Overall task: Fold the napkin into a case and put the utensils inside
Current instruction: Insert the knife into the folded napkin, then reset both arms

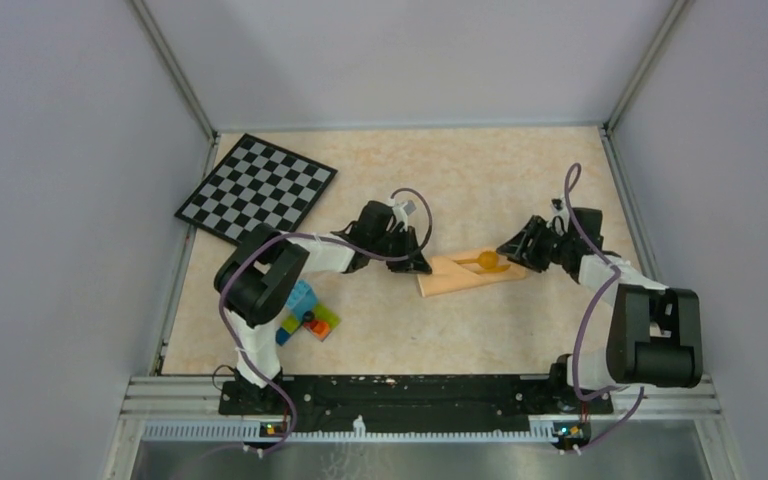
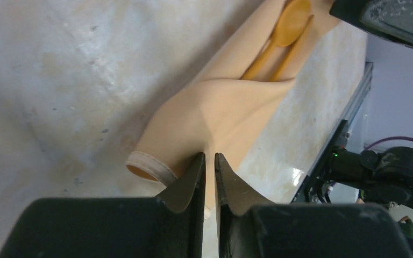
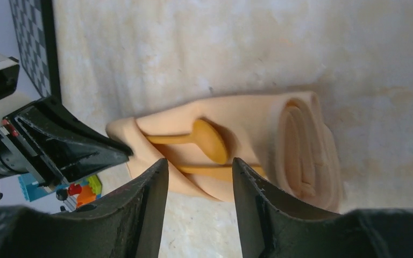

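Bare beige marbled tabletop [image 1: 460,170] lies open beyond and before the folded peach-orange cloth napkin [image 1: 450,278]; a black-and-white checkered board [image 1: 257,187] fills the far-left corner; coloured toy bricks [image 1: 305,316] sit beside the left arm [image 1: 260,280].

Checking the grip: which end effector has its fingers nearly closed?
The left end effector, pinching the napkin at its fold; the right end effector stands open near the spoon.

The right hand [image 3: 199,166] hovers parted over the spoon [image 3: 209,141] lying on the folded napkin [image 3: 258,115].
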`<action>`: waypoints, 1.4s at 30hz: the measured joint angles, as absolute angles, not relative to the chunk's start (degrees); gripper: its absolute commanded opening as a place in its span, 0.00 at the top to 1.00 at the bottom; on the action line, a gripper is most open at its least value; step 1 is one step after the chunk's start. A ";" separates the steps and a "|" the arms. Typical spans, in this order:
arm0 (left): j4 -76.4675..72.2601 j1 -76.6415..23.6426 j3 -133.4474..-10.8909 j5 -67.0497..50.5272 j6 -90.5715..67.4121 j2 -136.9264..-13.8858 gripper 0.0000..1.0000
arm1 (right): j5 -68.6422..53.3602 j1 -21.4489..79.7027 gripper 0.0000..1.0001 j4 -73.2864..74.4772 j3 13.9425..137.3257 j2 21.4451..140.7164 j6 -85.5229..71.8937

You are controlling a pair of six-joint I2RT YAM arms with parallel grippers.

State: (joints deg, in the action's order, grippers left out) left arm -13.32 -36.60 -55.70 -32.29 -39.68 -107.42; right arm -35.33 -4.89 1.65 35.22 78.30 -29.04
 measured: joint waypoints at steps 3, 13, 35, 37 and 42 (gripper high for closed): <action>-13.30 -36.45 -55.70 -31.05 -39.48 -109.38 0.85 | -35.92 -7.33 0.54 0.73 32.47 79.99 -28.56; -15.25 -36.21 -54.94 -30.35 -39.09 -110.15 0.83 | -32.01 -9.13 0.52 -0.99 30.09 80.79 -26.52; -11.66 -36.21 -54.35 -30.30 -38.96 -105.19 0.62 | -40.95 -8.45 0.44 -10.41 35.38 90.80 -32.88; -8.29 -36.21 -54.15 -30.30 -38.74 -101.62 0.54 | -37.17 -6.66 0.41 -0.82 38.24 84.97 -30.33; 0.49 -36.21 -55.99 -30.00 -37.15 -84.44 0.32 | -27.49 4.21 0.37 19.11 54.61 68.86 -25.19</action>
State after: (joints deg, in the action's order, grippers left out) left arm 0.49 -36.21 -55.99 -30.00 -37.15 -84.44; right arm -27.49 4.21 19.11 54.61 68.86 -25.19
